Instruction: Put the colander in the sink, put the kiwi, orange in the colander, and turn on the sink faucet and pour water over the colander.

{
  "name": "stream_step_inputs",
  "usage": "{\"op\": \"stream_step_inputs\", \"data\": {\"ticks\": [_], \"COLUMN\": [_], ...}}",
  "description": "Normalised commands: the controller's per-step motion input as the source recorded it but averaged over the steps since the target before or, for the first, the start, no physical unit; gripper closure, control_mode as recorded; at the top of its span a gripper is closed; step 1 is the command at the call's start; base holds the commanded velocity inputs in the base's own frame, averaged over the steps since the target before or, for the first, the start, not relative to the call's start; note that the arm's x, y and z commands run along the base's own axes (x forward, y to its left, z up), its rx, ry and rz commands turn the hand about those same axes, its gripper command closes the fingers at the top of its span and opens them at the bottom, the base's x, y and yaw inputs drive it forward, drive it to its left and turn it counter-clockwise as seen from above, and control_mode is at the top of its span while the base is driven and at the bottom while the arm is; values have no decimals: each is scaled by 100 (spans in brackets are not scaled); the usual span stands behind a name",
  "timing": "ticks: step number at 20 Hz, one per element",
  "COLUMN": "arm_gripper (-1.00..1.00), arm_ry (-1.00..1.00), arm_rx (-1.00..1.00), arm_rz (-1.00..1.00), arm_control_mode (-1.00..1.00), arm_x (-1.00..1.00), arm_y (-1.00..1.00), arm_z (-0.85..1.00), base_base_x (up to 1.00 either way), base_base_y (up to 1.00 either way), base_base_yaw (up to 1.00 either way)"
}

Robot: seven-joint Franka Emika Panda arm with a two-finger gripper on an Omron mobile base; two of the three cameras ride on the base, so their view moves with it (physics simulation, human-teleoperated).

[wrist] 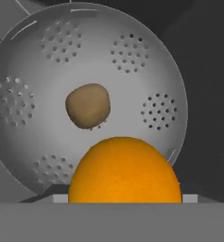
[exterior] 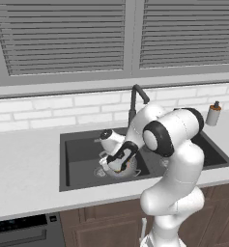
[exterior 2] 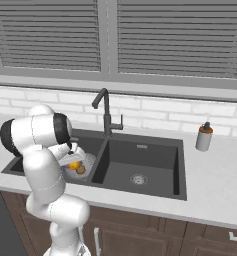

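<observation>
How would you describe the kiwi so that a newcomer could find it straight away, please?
Start at the dark double sink under the window; its left basin holds a silvery colander. The kiwi lies in its middle: small, dull brown and oval, unlike the brighter orange beside it.

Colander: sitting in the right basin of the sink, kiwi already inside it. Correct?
Wrong basin. The colander sits in the left basin of the sink, as the right base view shows. The kiwi is inside it, as stated.
</observation>
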Motion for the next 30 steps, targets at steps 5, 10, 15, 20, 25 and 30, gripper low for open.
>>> {"op": "stream_step_inputs", "data": {"ticks": [5,10,15,20,25,30], "arm_gripper": [100,100,100,-100,-100,-100], "arm_ry": [-4,-2,0,-2,-9,-21], "arm_rx": [0,0,0,1,11,20], "arm_rz": [-1,0,0,-1,-4,-2], "arm_control_mode": [-100,-100,-100,-100,-100,-100], "arm_x": [48,50,45,12,-1,-17], "arm_y": [21,22,1,0,-43,-46], "arm_z": [-30,-38,-41,-35,-7,0], "base_base_x": [0,0,0,0,0,0], "base_base_y": [0,0,0,0,0,0], "base_base_yaw": [0,0,0,0,0,0]}}
